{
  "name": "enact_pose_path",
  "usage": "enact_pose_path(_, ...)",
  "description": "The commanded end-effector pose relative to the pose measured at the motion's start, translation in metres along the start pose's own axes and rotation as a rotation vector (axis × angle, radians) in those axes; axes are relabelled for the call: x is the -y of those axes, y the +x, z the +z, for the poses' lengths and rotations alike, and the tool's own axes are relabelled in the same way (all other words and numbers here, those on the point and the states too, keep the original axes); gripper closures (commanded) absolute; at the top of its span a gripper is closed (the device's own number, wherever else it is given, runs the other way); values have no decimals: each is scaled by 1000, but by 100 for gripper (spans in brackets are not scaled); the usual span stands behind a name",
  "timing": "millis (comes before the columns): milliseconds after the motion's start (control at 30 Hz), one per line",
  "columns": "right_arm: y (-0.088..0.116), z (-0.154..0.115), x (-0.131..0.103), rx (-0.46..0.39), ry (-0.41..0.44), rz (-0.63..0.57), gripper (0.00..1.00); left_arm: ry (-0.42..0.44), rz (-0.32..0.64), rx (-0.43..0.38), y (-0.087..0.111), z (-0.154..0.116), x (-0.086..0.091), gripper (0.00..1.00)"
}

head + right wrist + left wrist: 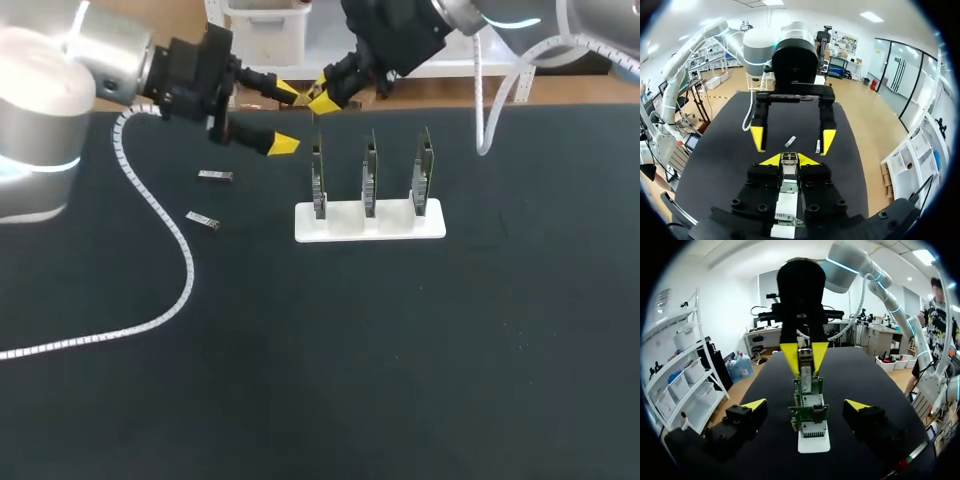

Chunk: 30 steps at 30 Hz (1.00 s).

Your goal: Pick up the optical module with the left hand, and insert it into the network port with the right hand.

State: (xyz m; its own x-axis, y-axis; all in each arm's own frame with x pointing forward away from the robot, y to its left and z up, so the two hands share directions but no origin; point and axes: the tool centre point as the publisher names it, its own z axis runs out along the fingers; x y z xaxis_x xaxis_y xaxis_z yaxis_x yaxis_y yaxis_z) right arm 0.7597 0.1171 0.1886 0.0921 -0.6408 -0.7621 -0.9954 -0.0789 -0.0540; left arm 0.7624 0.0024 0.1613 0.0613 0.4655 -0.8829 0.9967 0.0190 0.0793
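Near the table's (400, 380) far edge, upper middle of the frame, an optical module (789, 160) is gripped by the right gripper (322, 98) close to the leftmost circuit board (318, 180); the left gripper (285, 118) is spread open alongside.

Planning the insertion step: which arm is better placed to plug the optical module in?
Right. The right pincer is shut on the optical module, poised over the boards on the white stand; the left pincer is open and empty.

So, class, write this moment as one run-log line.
left gripper: open, empty | right gripper: shut on optical module, near leftmost board of white stand | two spare modules: on table
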Motion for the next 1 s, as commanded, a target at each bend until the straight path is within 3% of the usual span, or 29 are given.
enact_pose_path(33,0,3,0,-5,-5,8,100,12,-4,-18,4,-11,-8,0)
enact_pose_path(167,2,6,0,-10,-19,26,100,0,-23,-23,7,-24,-12,0)
enact_pose_path(400,6,13,-4,-39,-40,76,100,0,-23,-23,7,-24,-12,0)
enact_pose_path(1000,27,24,-1,-13,-76,95,100,0,-23,-23,7,-24,-12,0)
